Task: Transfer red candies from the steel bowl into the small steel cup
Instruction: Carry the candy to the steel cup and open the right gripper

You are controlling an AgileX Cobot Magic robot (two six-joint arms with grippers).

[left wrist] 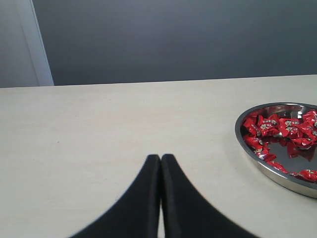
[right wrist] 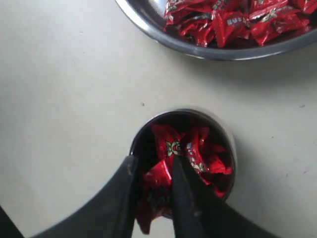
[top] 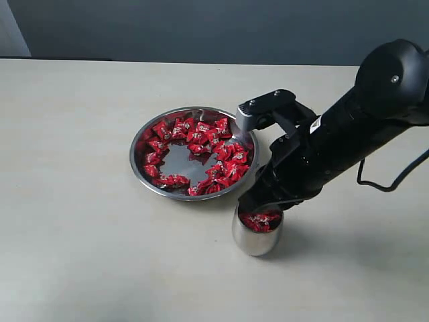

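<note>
Many red candies (top: 194,151) ring the steel bowl (top: 137,168); more fill the small steel cup (top: 251,243), which stands just beside the bowl's rim without touching it. The pale marks on the wrappers are too small to read. The right tool (right wrist: 153,166) pinches one red candy (right wrist: 157,181) at the cup's mouth. The left tool (left wrist: 160,158) is pressed together over bare worktop (top: 80,235), which lies open left of the bowl up to its far edge.

Readable text: none in any view.
red candies (right wrist: 173,147): a small pale mark on each wrapper, too blurred to read.
white sticker (top: 315,123): on the right arm (top: 352,117), too small to read.
</note>
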